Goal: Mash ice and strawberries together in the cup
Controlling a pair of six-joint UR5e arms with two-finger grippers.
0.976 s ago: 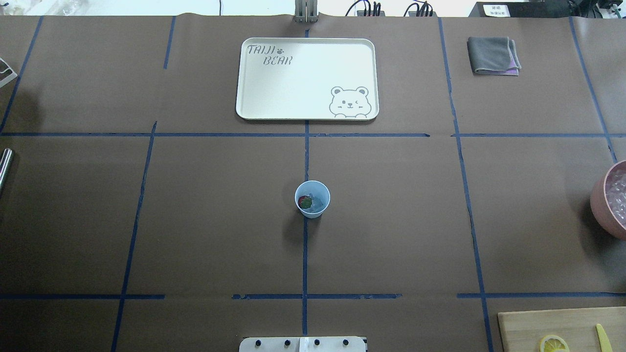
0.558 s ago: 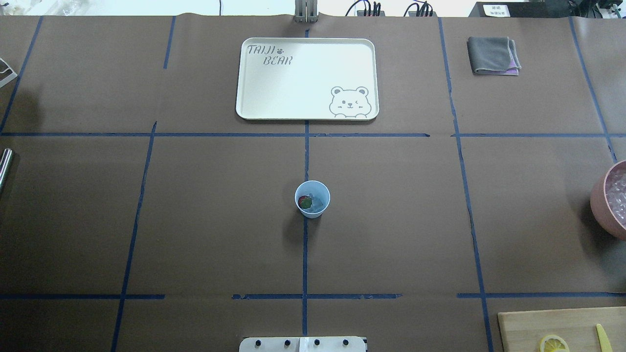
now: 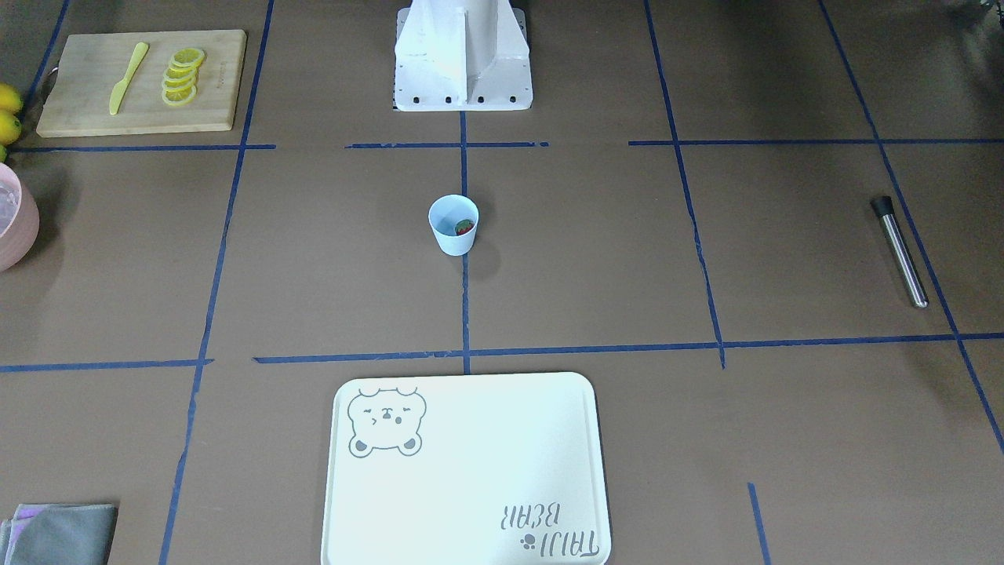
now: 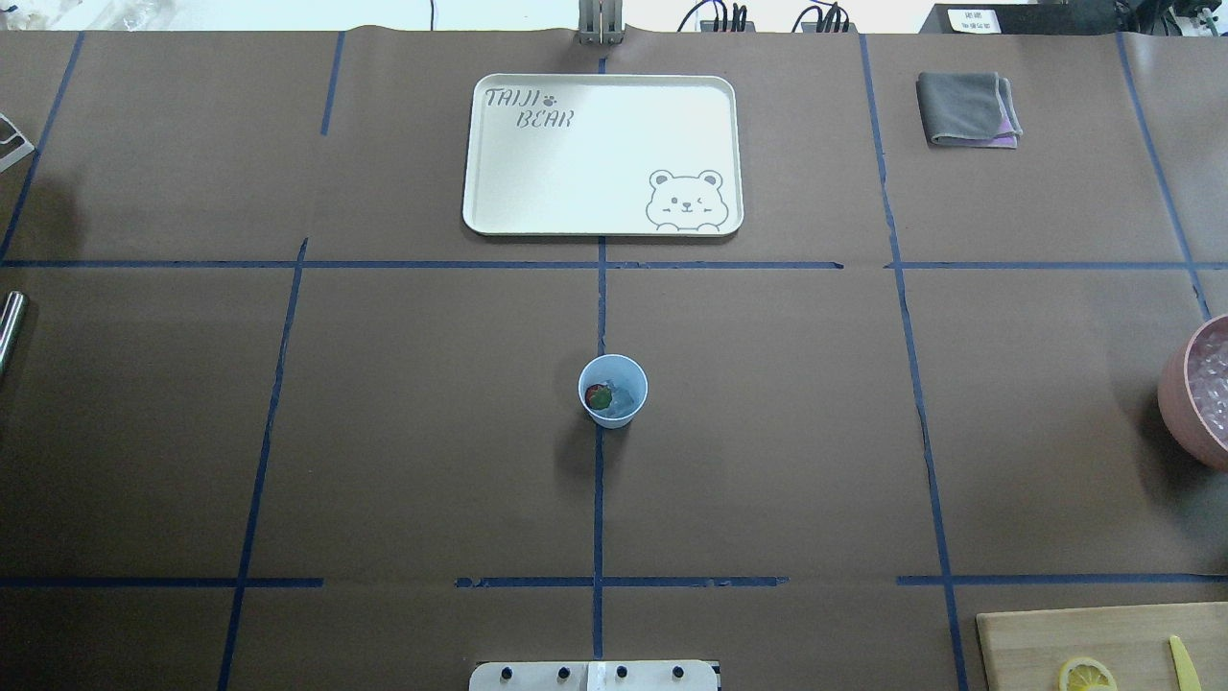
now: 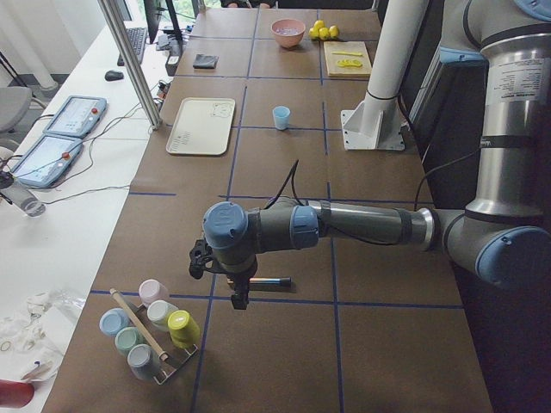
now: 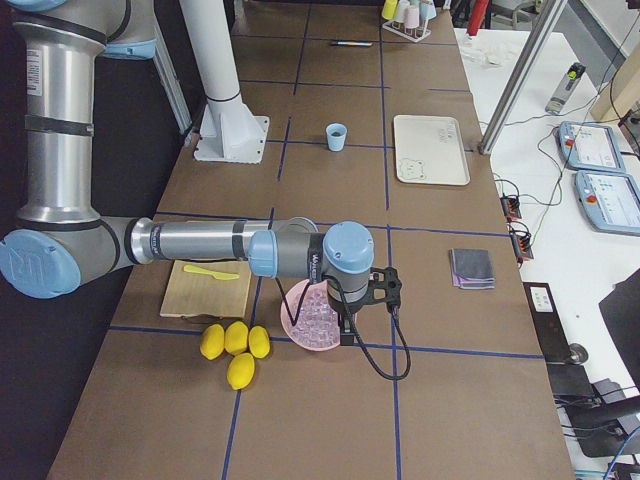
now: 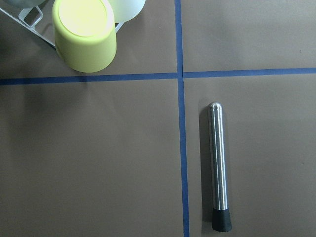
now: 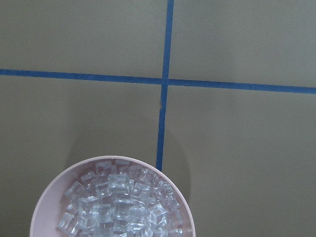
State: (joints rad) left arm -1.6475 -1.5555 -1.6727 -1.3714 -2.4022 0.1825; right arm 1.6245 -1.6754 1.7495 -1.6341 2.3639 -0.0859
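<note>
The left gripper (image 5: 238,299) hung just above the steel muddler (image 7: 217,168), which lay flat below it; whether its jaws were apart could not be told. That smooth, stiff rod looked slippery, best taken mid-shaft. The right gripper (image 6: 347,336), equally unreadable, hovered over the pink bowl (image 4: 1175,403). Far from both stood the cup (image 4: 613,391), light and tippable, holding the soft strawberry (image 4: 599,395) and hard ice (image 4: 625,396).

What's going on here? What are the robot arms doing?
Nothing touches the blue cup, which stands in the middle of the table with a strawberry and ice inside, not mashed yet. The left hand hangs above a metal stick lying flat. The right hand hangs by a pink bowl of ice cubes.
</note>
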